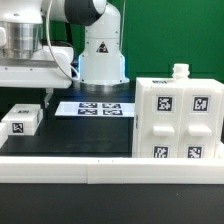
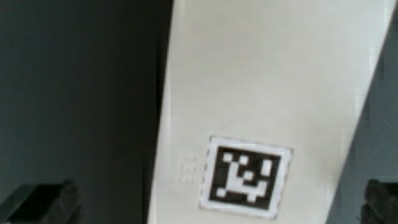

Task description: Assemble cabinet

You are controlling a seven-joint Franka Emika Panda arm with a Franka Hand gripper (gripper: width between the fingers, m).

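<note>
The cabinet [image 1: 178,116] is the large white boxy body with square tags, standing at the exterior view's right. A small white tagged block [image 1: 20,122] lies at the exterior view's left. My gripper [image 1: 44,98] hangs just above and behind this block. In the wrist view the block shows as a long white piece [image 2: 267,110] with one tag [image 2: 246,176]. My gripper [image 2: 210,205] is open. Its dark fingertips [image 2: 39,205] stand wide apart on either side of the piece and hold nothing.
The marker board [image 1: 92,108] lies flat on the dark table between the block and the cabinet. A white rail [image 1: 100,166] runs along the front edge. The robot's base [image 1: 100,55] stands behind the board.
</note>
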